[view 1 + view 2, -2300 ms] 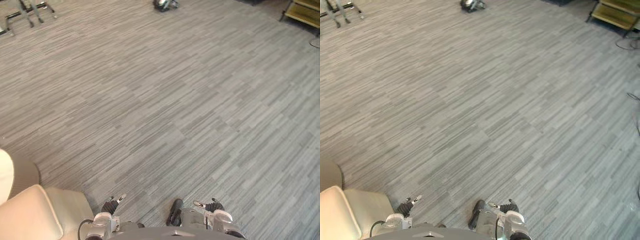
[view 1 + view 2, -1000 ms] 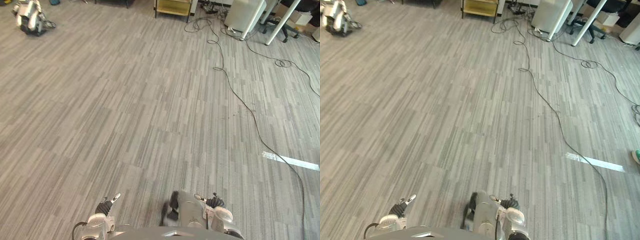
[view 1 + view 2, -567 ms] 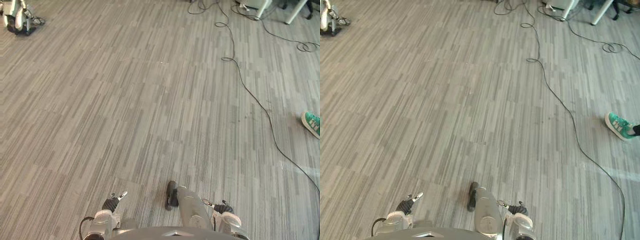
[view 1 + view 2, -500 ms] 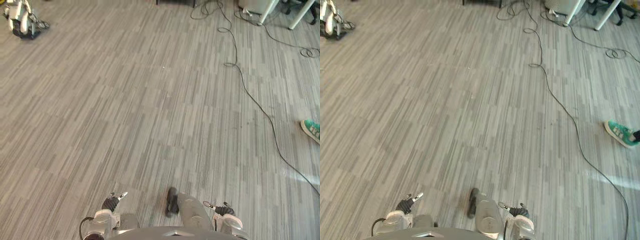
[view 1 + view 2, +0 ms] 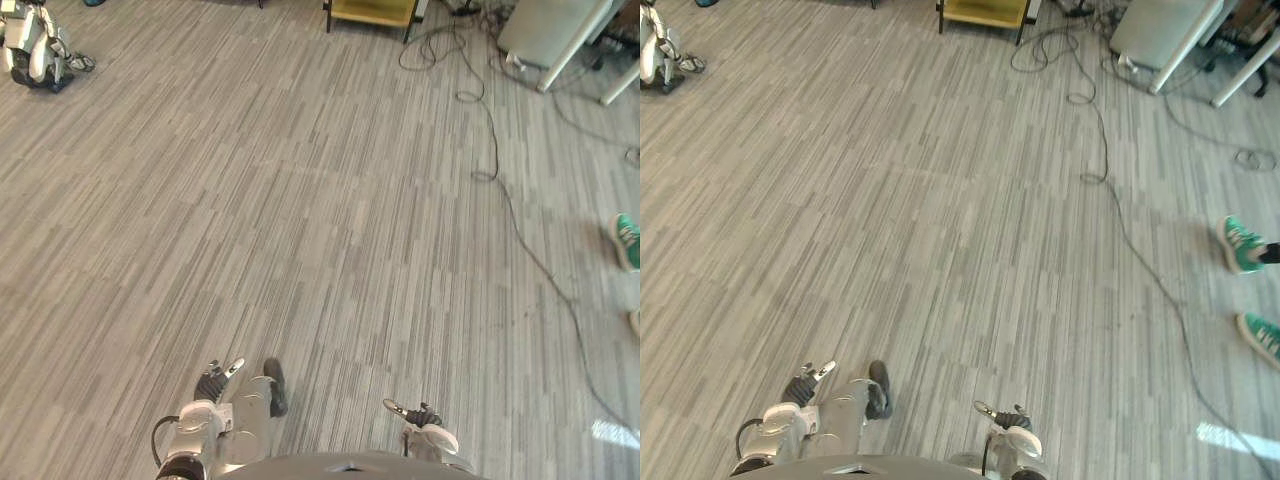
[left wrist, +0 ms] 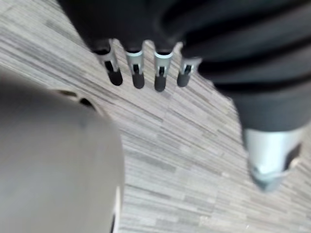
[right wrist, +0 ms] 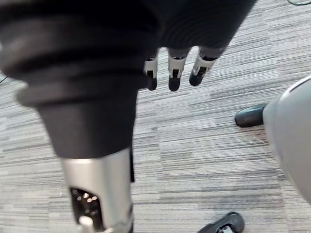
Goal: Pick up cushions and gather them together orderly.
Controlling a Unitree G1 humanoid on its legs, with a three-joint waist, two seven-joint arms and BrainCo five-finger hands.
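My left hand point(image 5: 214, 384) hangs low at my left side over grey striped carpet point(image 5: 300, 200). In the left wrist view its fingers point(image 6: 138, 72) are relaxed and nearly straight, with the thumb point(image 6: 269, 155) apart and nothing between them. My right hand point(image 5: 416, 414) hangs low at my right side. In the right wrist view its fingers point(image 7: 172, 74) also point loosely down at the carpet and hold nothing.
A small robot point(image 5: 30, 55) lies on the carpet at the far left. A yellow shelf point(image 5: 372, 12) and a white cabinet point(image 5: 552, 30) stand at the far edge. A black cable point(image 5: 520, 225) runs across the right side. A person's green shoes point(image 5: 1240, 245) are at the right.
The camera has swung right and shifted, so the whole floor has slid across the picture. A cream cushion at the lower left 2.3 s ago has passed out of the picture. Both hands stay low.
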